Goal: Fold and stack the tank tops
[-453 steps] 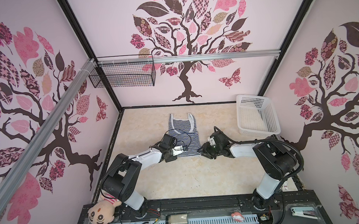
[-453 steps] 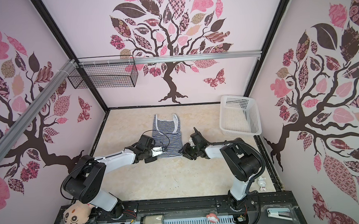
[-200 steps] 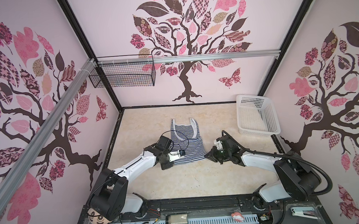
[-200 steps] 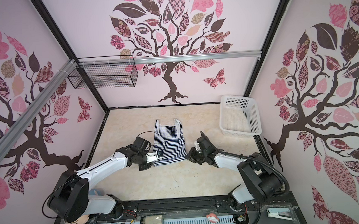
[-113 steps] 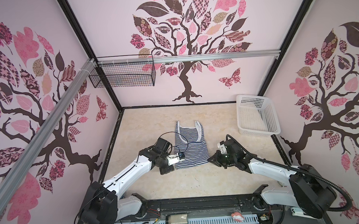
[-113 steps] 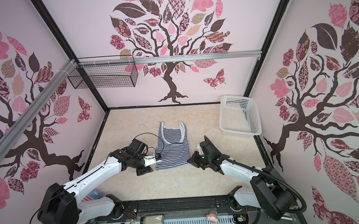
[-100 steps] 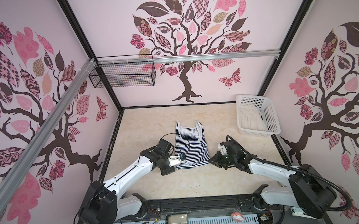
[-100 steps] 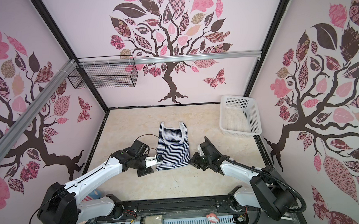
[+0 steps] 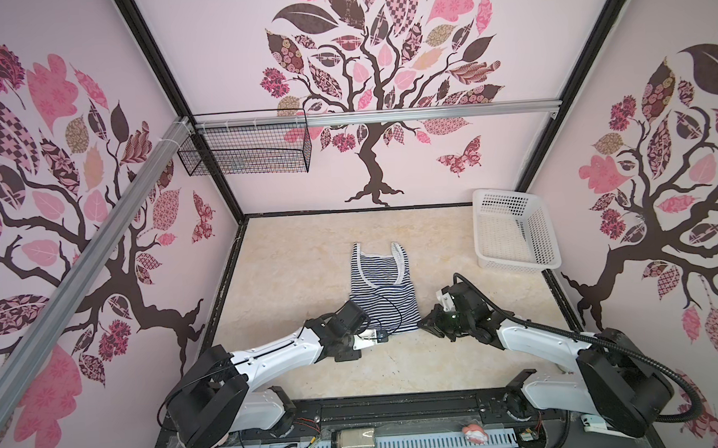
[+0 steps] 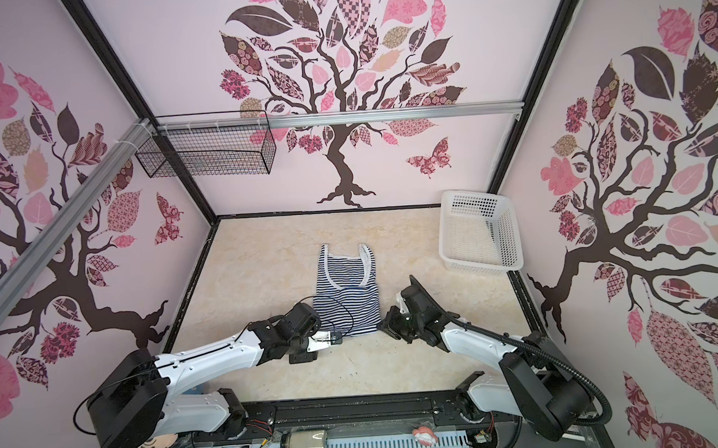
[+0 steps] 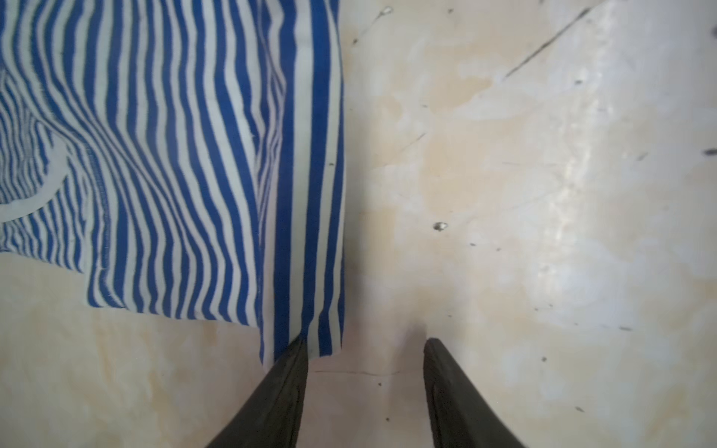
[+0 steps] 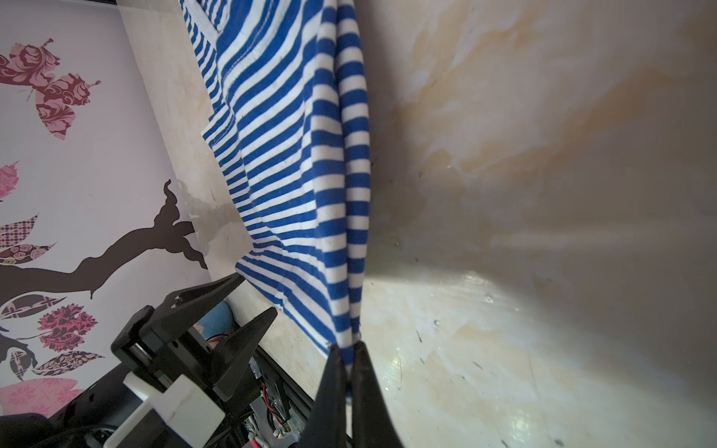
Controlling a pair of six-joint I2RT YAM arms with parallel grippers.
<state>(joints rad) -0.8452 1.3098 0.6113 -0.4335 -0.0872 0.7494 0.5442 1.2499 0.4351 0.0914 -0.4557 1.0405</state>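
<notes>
Nearest my end, low behind the left arm's base, a doll's head [image 10: 156,443] peeks out. A little farther out, the left gripper [image 11: 362,345] stands partly open, its two dark fingers [image 11: 287,388] spread with bare table [image 11: 504,194] showing between them, so it has hold of nothing. The tip of one finger just touches the near hem corner of the tank top [image 11: 174,155]. The left wrist view agrees: two spread tips, one meeting the striped corner. Level with it across the hem, the right gripper [image 12: 349,351] is clamped tight on the other hem corner, a pinch of blue-and-white cloth caught between its tips. From that pinch the fabric runs away in a raised ridge. In both top views the two grippers sit at either end of the hem, the left one [image 9: 381,349] and the right one [image 9: 424,324]. The tank top [image 9: 383,290] lies on the table between and beyond them, hem toward the tools and straps pointing away. Farther out, past the right gripper and off to its outer side, a white basket [image 9: 517,263] stands by the right wall, well apart from the top. Farthest of all, beyond the left gripper's side, a wire basket [image 9: 246,155] hangs from the rail on the back wall.
</notes>
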